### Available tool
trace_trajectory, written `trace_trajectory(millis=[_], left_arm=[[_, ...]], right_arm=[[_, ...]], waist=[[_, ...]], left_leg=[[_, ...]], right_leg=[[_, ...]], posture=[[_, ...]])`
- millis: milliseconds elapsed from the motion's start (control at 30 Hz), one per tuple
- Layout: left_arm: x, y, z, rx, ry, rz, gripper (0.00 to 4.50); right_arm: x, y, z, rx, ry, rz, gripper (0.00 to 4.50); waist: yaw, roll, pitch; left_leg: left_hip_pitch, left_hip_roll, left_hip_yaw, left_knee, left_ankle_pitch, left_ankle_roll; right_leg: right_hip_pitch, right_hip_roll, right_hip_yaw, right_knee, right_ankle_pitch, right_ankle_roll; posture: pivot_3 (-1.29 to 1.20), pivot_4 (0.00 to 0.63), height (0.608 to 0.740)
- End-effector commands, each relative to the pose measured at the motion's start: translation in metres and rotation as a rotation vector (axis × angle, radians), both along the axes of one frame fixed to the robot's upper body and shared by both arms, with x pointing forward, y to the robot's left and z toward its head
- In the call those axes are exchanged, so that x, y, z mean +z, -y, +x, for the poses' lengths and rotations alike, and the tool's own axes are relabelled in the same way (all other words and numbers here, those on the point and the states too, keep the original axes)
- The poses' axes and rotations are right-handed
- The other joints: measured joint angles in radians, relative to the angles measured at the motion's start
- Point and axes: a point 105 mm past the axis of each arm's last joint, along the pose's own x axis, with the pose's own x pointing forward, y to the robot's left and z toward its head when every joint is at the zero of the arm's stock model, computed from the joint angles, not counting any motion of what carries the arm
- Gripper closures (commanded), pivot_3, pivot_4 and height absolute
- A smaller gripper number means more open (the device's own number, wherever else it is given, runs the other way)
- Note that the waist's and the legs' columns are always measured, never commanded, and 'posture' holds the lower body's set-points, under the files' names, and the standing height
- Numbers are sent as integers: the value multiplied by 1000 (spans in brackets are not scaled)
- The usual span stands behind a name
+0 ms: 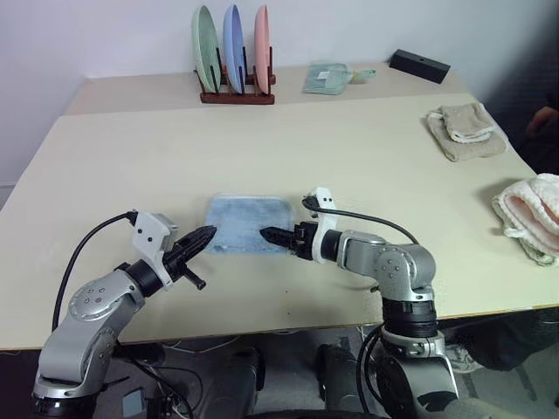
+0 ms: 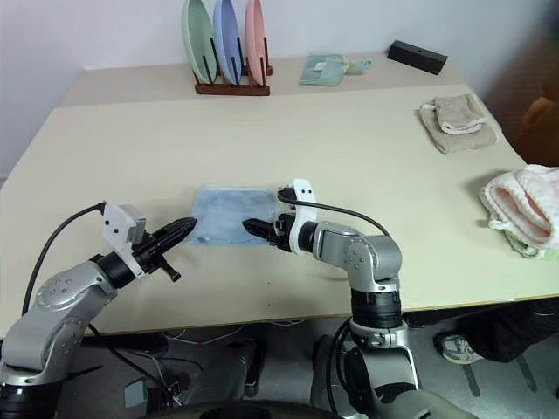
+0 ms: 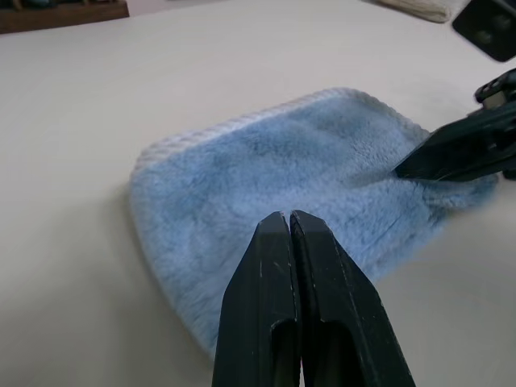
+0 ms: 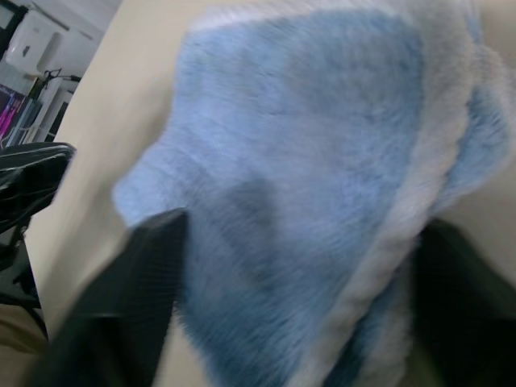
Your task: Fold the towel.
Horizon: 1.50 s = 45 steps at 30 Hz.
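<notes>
The towel (image 1: 247, 223), light blue terry with a whitish trim, lies folded into a small rectangle on the beige table (image 1: 367, 166) near its front middle. My left gripper (image 1: 208, 234) is shut with nothing in it, its tips just off the towel's left edge and above the table; in the left wrist view its fingers (image 3: 274, 306) are pressed together in front of the towel (image 3: 266, 185). My right gripper (image 1: 266, 234) reaches over the towel's right front corner. In the right wrist view its fingers (image 4: 129, 298) stand spread apart over the towel (image 4: 306, 145), closed on nothing.
A wooden rack with three upright plates (image 1: 234, 52) stands at the back, with a green dustpan (image 1: 330, 77) and a black box (image 1: 419, 65) to its right. A beige folded towel (image 1: 465, 129) and a pink-and-white towel (image 1: 531, 214) lie at the right.
</notes>
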Motion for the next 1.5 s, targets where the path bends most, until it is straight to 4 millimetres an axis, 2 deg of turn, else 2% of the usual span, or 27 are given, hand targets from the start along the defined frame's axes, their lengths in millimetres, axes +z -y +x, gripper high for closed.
trace_trajectory(millis=[33, 133, 167, 300, 400, 533, 600, 667, 733, 767, 833, 1000, 1133, 1267, 1400, 1467, 1500], left_arm=[[9, 6, -3, -14, 41, 8, 4500], [8, 6, -4, -11, 41, 11, 4500], [7, 6, -3, -7, 40, 15, 4500], [5, 8, 0, -9, 42, 22, 4500], [3, 13, 2, -33, 39, 26, 4500], [2, 21, 11, -57, 43, 17, 4500], [2, 28, 16, -80, 47, 7, 4500], [2, 34, 18, -102, 48, 3, 4500], [3, 40, 20, -127, 53, -4, 4500], [3, 43, 21, -137, 54, -9, 4500], [3, 45, 23, -149, 53, -13, 4500], [0, 50, 24, -186, 44, -7, 4500], [0, 53, 28, -210, 45, -6, 4500], [-1, 57, 31, -224, 44, -11, 4500], [-3, 56, 34, -227, 47, -9, 4500], [-2, 46, 42, -176, 62, -2, 4500], [-3, 39, 48, -137, 68, 8, 4500]], right_arm=[[21, -5, 5, -2, 52, 78, 2822], [37, 1, 5, -12, 107, 132, 4295], [48, 8, 7, -29, 155, 158, 4409], [77, 49, 21, -189, 248, 238, 4409], [97, 109, 40, -432, 313, 255, 4409], [109, 184, 48, -718, 345, 243, 4409], [103, 220, 46, -867, 309, 244, 4409], [92, 239, 42, -962, 251, 230, 4409], [65, 257, 27, -1062, 141, 172, 4409], [50, 262, 15, -1103, 85, 145, 4409], [35, 264, -2, -1139, 32, 121, 4409], [30, 263, -21, -1155, 11, 113, 4409], [36, 270, -26, -1190, 41, 111, 3041], [54, 286, -33, -1226, 145, 14, 1088], [75, 306, -43, -1254, 297, -210, 1088], [95, 316, -46, -1242, 432, -396, 1088], [104, 314, -44, -1202, 501, -479, 1088]], waist=[[-1, 0, 0], [-1, 0, 0], [-1, 0, 0], [3, 0, 0], [5, 0, 0], [4, 0, 0], [2, 0, 0], [-2, 1, 0], [-3, 2, -1], [1, 2, -1], [3, 2, -1], [0, 5, 0], [2, 5, 0], [3, 5, 0], [4, 5, 0], [2, 5, 0], [2, 5, 0]], left_leg=[[0, 0, 0, 0, 0, 0], [0, 0, 0, 0, 0, 0], [0, 0, 0, 0, 0, 0], [0, 0, 0, 0, 0, 0], [0, -1, 0, 1, 0, 0], [0, -2, 0, 0, 0, 0], [0, -2, 0, 0, 0, 0], [0, -2, 1, -1, 0, 0], [0, -1, 2, -1, 0, 0], [0, -1, 2, -1, 0, 0], [0, 0, 1, -1, 0, 0], [0, 0, 4, 1, 0, 1], [1, 1, 3, 1, 1, 2], [0, 0, 4, 1, 0, 2], [0, -1, 4, 0, 0, 2], [0, -1, 4, 0, 0, 2], [0, -1, 5, 1, 0, 2]], right_leg=[[0, 0, 0, 0, 0, 0], [0, 0, 0, 0, 0, 0], [0, 0, 0, 0, 0, 0], [0, 0, 0, 0, 0, 0], [1, 0, 0, 0, 0, 0], [0, 0, 0, 0, 0, 0], [0, 0, 0, 0, 0, 0], [0, 0, 0, 0, 0, 0], [0, 0, 0, 0, 0, 0], [0, 0, 0, 0, 0, 0], [0, 0, 0, 0, 0, 0], [0, -1, 3, 0, 0, 0], [1, 0, 2, 0, 0, 0], [1, -1, 2, 0, 0, 0], [1, -1, 2, 0, 0, 1], [1, -1, 2, 0, 0, 1], [1, -1, 2, 0, 0, 1]], posture=[[0, 150, 737], [0, 150, 737], [0, 150, 737], [0, 150, 737], [0, 150, 737], [0, 150, 737], [0, 150, 737], [0, 150, 737], [0, 150, 737], [0, 150, 737], [0, 150, 737], [0, 150, 737], [0, 150, 737], [0, 150, 737], [0, 150, 737], [0, 150, 737], [0, 150, 737]])
